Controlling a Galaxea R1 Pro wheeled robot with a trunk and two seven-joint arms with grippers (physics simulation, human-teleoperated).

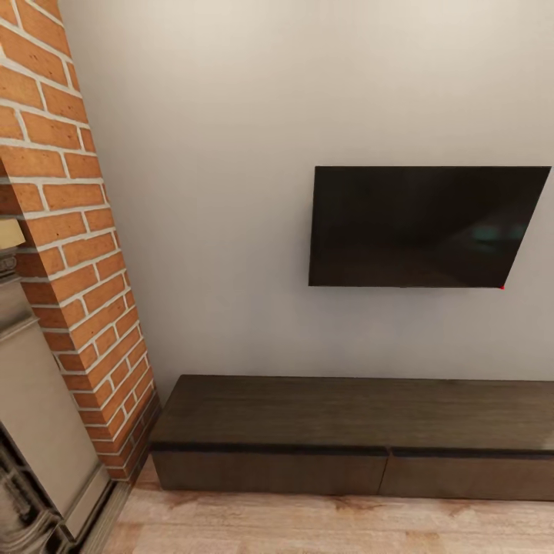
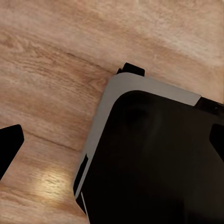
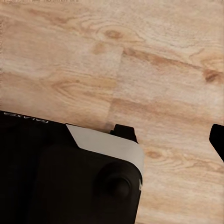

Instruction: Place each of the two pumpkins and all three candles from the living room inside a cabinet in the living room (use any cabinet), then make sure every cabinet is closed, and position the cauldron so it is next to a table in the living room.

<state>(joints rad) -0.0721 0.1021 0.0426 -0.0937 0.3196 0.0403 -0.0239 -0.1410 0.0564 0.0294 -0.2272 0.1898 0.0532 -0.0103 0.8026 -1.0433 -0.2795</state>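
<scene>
The cabinet (image 1: 354, 431) under the wall-hung TV (image 1: 423, 227) stands closed, nothing stowed that shows; whether either gripper is open or holding anything cannot be told.

The robot's base (image 2: 154, 158) is glossy black with a rounded grey rim, apparently bearing faint lettering.

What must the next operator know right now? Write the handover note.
Left claw: open, empty, over the wood floor.
Right claw: one fingertip visible, state unclear.
Head faces the cabinet under the TV; its visible drawer fronts are shut, its top bare.
Done: cannot tell from here what is stowed.
Left: locate pumpkins, candles and cauldron, confirm the rest.
</scene>
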